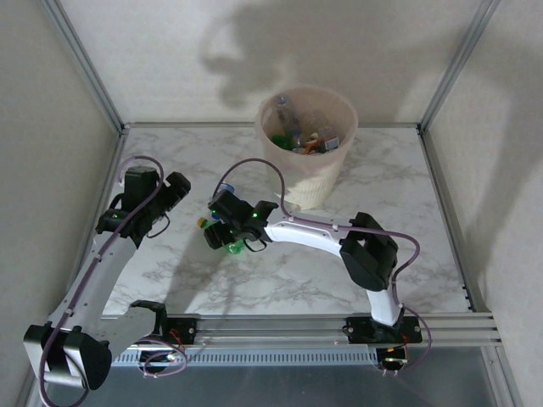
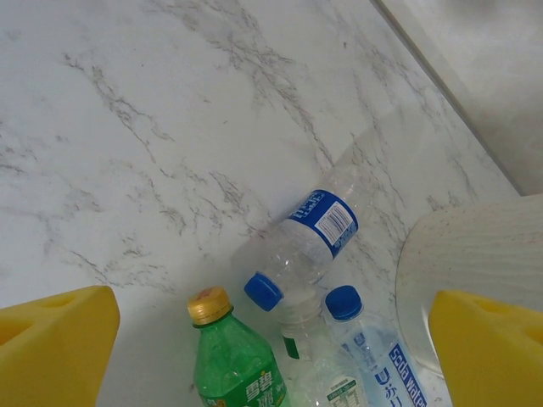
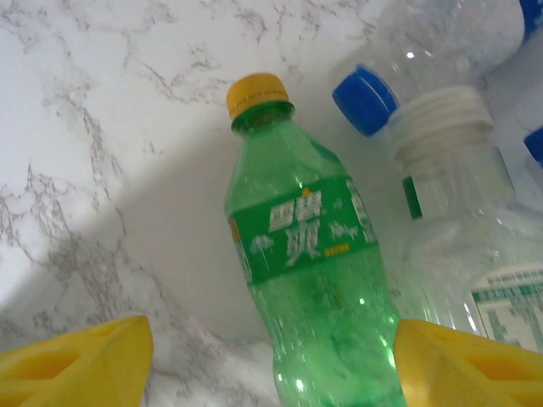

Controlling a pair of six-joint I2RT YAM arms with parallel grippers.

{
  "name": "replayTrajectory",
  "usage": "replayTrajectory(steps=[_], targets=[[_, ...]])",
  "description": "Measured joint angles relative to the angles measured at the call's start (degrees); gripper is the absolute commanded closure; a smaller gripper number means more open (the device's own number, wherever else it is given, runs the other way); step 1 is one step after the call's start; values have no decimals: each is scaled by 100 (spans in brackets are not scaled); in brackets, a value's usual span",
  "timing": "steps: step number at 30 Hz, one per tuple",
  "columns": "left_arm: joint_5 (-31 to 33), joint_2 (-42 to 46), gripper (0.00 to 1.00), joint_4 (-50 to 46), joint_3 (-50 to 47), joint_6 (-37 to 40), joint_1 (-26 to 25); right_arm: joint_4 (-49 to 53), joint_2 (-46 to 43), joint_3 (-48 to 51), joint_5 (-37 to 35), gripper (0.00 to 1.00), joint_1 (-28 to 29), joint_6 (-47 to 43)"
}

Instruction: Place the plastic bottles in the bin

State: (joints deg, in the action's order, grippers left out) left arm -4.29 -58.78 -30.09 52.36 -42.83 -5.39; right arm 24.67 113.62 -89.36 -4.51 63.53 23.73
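Observation:
Several plastic bottles lie in a cluster on the marble table. In the left wrist view they are a clear one with blue cap and blue label [image 2: 312, 231], a green one with a yellow cap [image 2: 231, 360], a white-capped clear one [image 2: 321, 373] and a blue-capped soda-water one [image 2: 383, 366]. My right gripper [image 3: 271, 365] is open, its fingers astride the green bottle [image 3: 316, 288], the right finger close to it, the left one apart. From above, that gripper [image 1: 222, 224] hangs over the cluster [image 1: 231, 246]. My left gripper [image 2: 271, 339] is open and empty, to the cluster's left [image 1: 174, 197]. The bin [image 1: 316, 182] holds several bottles.
The bin's pale wall [image 2: 475, 254] stands just right of the cluster. Metal frame posts and rails [image 1: 271, 125] bound the table at the back and sides. Bare marble [image 1: 382, 178] spreads to the right of the bin and in front of the cluster.

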Motion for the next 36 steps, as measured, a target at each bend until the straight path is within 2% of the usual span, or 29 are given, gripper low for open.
replayTrajectory(steps=[5,11,16,25,33,36], targets=[[-129,2,8,138,-66,0,4,26,424,-398,-59,23,0,-162],[-245,2,8,164,-149,0,4,245,1088,-1047,-470,23,4,-350],[-278,2,10,199,-153,4,15,385,1484,-1314,-745,27,9,-413],[-345,2,11,240,-170,52,26,389,1624,-1394,-789,27,127,-426],[-365,-9,11,306,-173,81,42,437,1814,-1401,-726,21,214,-361],[-365,-9,11,310,-173,90,85,448,1840,-1414,-706,27,214,-334]])
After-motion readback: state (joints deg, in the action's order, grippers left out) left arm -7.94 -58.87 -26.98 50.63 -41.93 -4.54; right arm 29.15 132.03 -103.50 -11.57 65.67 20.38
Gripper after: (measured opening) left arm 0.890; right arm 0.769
